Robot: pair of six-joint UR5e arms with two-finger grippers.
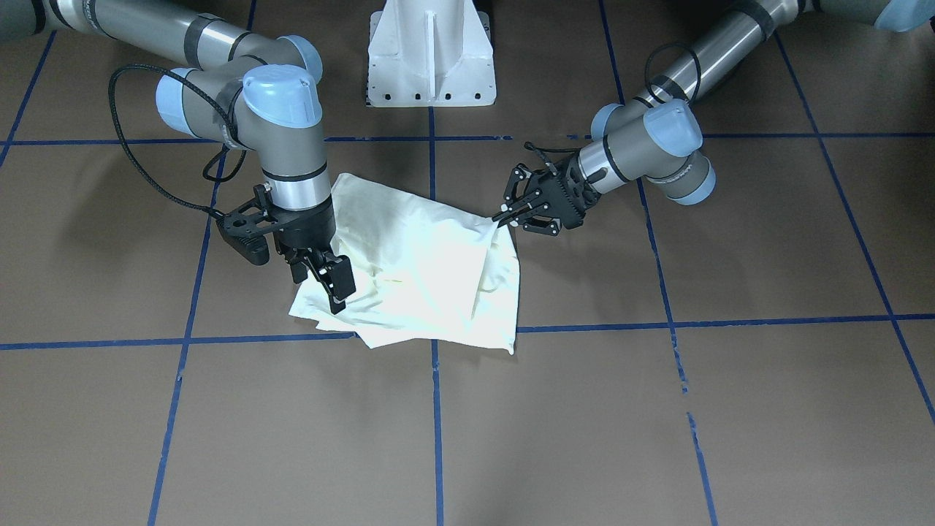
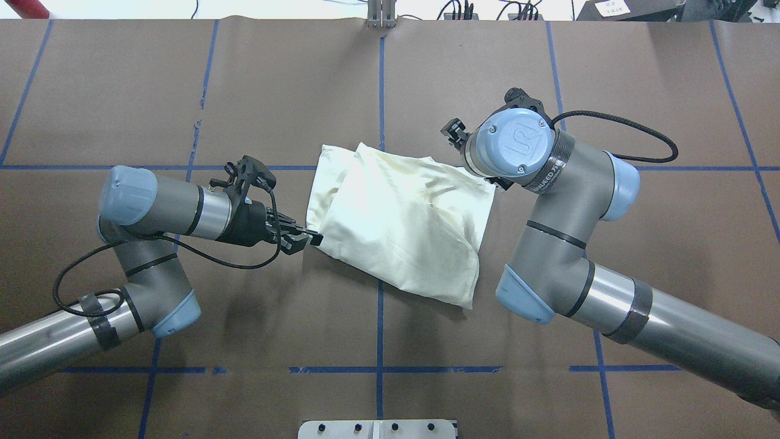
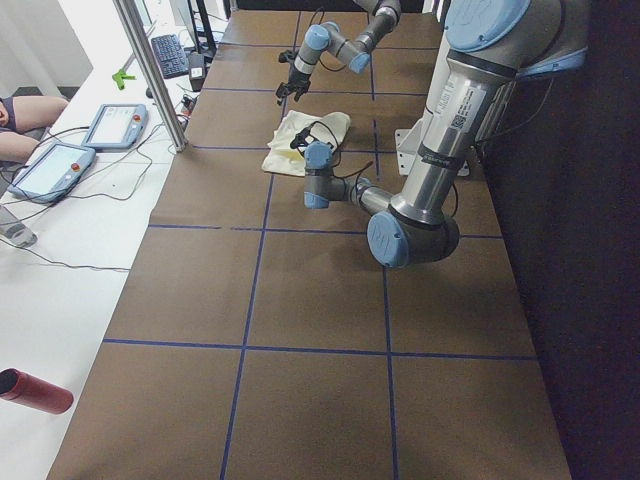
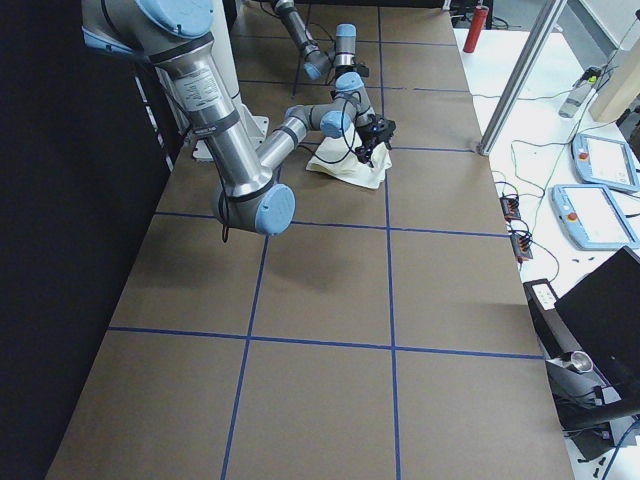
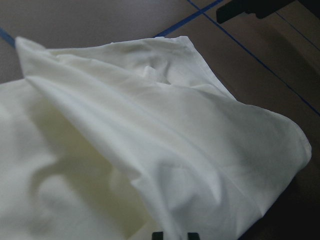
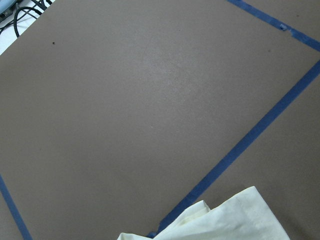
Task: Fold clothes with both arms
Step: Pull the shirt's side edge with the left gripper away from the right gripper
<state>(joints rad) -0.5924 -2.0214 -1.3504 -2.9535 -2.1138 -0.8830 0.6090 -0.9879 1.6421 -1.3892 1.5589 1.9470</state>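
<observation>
The shirt [image 1: 424, 277] lies on the table [image 1: 730, 424] as a rough folded packet, a short way out from the white pedestal base [image 1: 431, 66] and almost straight ahead of it. The plain cream side is up and no print shows. Its layers sit unevenly, so the fold looks partly done rather than finished.

The left gripper [image 1: 501, 217] reaches in low and at a slant on the pedestal's left-arm side. Its fingertips are pinched together on a corner of the shirt, and its wrist view shows cloth running right down to the tips. That pinch is probably there to lift the corner or draw it across.

The right gripper [image 1: 325, 286] points down over the shirt's opposite edge, on the pedestal's other side and farther out from it. Its jaws appear to be apart with nothing between them. It seems poised to take that edge so both arms can carry a fold together.
</observation>
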